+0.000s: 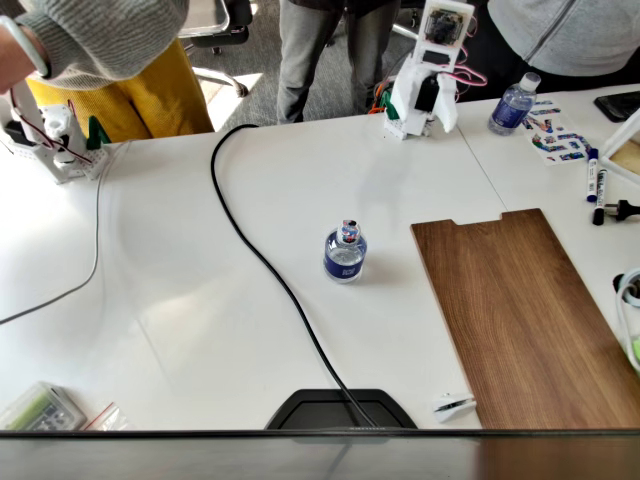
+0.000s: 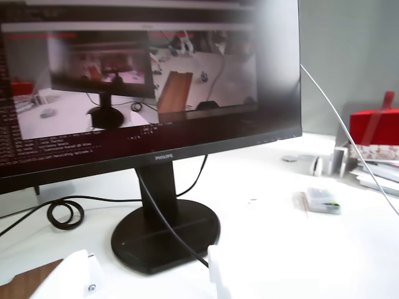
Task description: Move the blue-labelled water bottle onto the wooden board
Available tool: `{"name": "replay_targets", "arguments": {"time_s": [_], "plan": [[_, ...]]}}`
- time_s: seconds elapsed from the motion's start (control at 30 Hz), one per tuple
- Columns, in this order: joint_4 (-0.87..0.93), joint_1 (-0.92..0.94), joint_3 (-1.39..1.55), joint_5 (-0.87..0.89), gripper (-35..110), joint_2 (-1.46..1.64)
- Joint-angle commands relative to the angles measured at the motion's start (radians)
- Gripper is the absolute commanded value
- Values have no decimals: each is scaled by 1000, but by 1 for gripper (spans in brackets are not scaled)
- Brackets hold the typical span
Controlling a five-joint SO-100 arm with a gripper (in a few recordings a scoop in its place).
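Observation:
The blue-labelled water bottle [image 1: 345, 252] stands upright in the middle of the white table, small and stubby with a dark blue band. To its right in the fixed view lies the wooden board [image 1: 520, 310], bare, its notch at the far short edge. A gap of bare table separates the two. My white arm [image 1: 428, 85] sits folded at the table's far edge, well behind both. In the wrist view my gripper [image 2: 153, 277] shows as two white fingertips [image 2: 68, 280] standing apart, open, with nothing between them. A brown corner of the board [image 2: 25, 280] shows at the lower left.
A black cable [image 1: 270, 270] runs from the back to a monitor base [image 1: 340, 410] at the front, passing left of the bottle. Another clear bottle [image 1: 513, 105], markers [image 1: 595, 175] and papers lie at the back right. People stand behind the table. A small plastic box [image 1: 40, 408] lies front left.

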Motion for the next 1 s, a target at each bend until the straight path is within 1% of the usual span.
{"name": "replay_targets", "arguments": {"time_s": [0.0, 0.13, 0.2, 0.3, 0.33, 0.43, 0.67, 0.9, 0.97], "plan": [[5, 35, -28, -5, 26, -18], [-12, 72, -26, -49, 26, -80], [-57, 84, -25, -78, 31, -114], [-160, 89, -38, -114, 33, -164], [-166, 89, -57, -118, 33, -175], [-163, 89, -101, -118, 33, -190], [-121, 98, -100, -117, 33, -229], [-121, 132, -123, -169, 34, -253], [-94, 138, -163, -169, 34, -255]]}}
